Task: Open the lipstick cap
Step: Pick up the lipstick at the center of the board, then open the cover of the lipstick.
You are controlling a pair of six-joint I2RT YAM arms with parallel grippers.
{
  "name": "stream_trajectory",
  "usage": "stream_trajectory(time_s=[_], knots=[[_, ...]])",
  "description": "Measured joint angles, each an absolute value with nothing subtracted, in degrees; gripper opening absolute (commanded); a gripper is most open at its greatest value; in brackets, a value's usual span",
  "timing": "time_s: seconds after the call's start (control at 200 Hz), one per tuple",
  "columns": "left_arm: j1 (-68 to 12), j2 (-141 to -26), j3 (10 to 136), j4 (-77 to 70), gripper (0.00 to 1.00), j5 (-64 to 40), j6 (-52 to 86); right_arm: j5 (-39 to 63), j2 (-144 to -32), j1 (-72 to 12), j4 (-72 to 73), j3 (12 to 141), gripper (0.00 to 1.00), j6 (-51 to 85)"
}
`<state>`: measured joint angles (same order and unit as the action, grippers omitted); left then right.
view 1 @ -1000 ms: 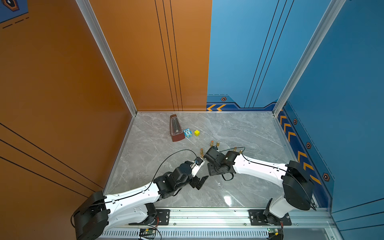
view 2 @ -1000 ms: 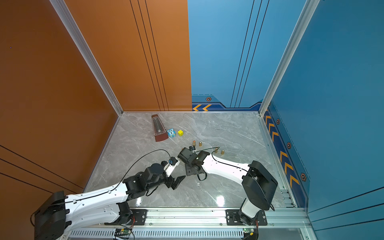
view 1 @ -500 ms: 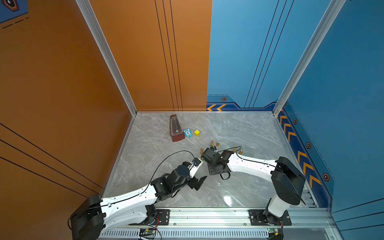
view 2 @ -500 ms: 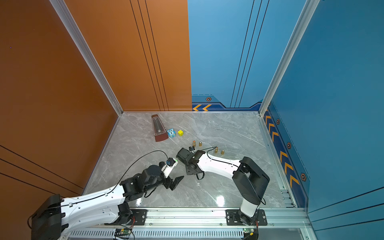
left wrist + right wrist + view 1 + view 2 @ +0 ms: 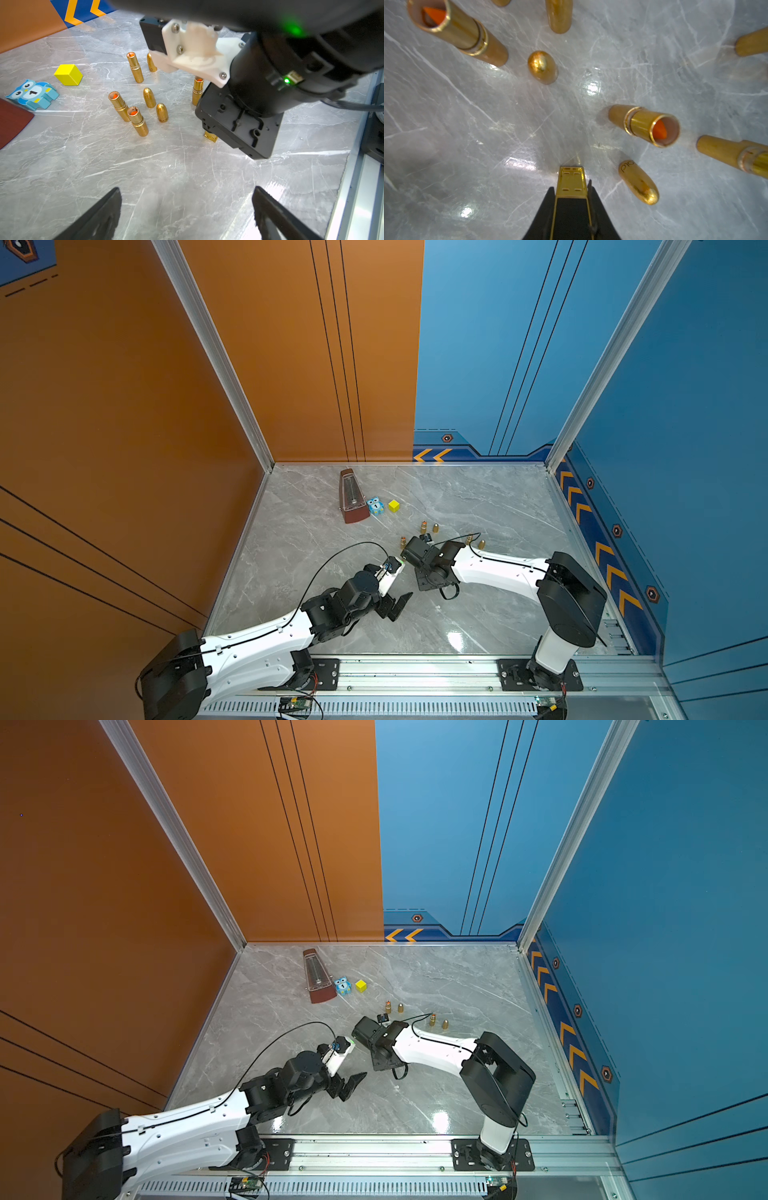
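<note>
Right tool clenched on the square gold-black lipstick, gold end down at the tabletop, contact unclear. Left tool released wide, bare marble ahead, front rail close beside. Open gold tubes nearby hold orange sticks; bullet caps stand among them.
</note>
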<state>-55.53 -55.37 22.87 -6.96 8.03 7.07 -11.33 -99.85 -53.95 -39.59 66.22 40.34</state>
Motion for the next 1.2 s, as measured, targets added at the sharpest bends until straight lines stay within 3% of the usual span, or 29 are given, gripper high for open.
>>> stream_trajectory(time_s=[0.36, 0.49, 0.691, 0.756, 1.061, 1.201], knots=[[-55.53, -54.59, 22.85, -7.07, 1.00, 7.60, 4.69, -1.37, -90.41, -52.18, -39.59, 66.04, 0.21, 40.29], [-55.53, -55.46, 22.85, -9.34, 0.96, 5.96, 3.55, 3.84, -86.89, -50.52, -39.48, 65.69, 0.21, 40.29], [-55.53, -60.20, 23.29, -12.27, 0.87, 3.22, 1.80, 11.05, -83.99, -48.93, -39.48, 65.10, 0.21, 40.34], [-55.53, -61.78, 23.53, -13.52, 0.78, 2.31, 1.41, 12.95, -83.40, -48.60, -39.48, 64.88, 0.21, 40.34], [-55.53, -67.68, 26.06, -18.52, 0.62, -1.41, 1.10, 19.62, -81.45, -47.79, -38.44, 63.83, 0.21, 40.95], [-55.53, -68.29, 26.09, -20.03, 0.50, -2.44, 1.41, 21.12, -81.14, -47.00, -36.95, 62.92, 0.21, 41.63]])
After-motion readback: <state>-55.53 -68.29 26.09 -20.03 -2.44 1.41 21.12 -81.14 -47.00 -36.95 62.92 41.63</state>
